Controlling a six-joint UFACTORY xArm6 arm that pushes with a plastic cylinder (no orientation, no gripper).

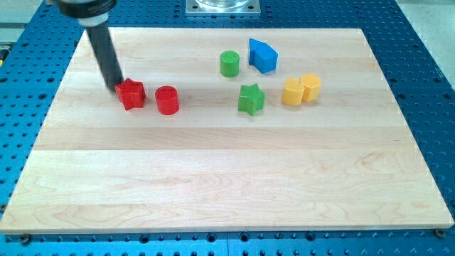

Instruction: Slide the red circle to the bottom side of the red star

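Note:
The red star (131,94) lies on the wooden board at the view's upper left. The red circle (167,100) stands just to its right, a small gap apart and slightly lower. My tip (114,86) touches the board at the star's upper left edge, right against it. The rod rises from there toward the view's top left.
A green circle (229,63) and a blue block (262,55) sit near the view's top centre. A green star (250,99) lies below them. Two yellow blocks (293,92) (311,86) stand side by side to its right. The board (227,178) rests on a blue perforated table.

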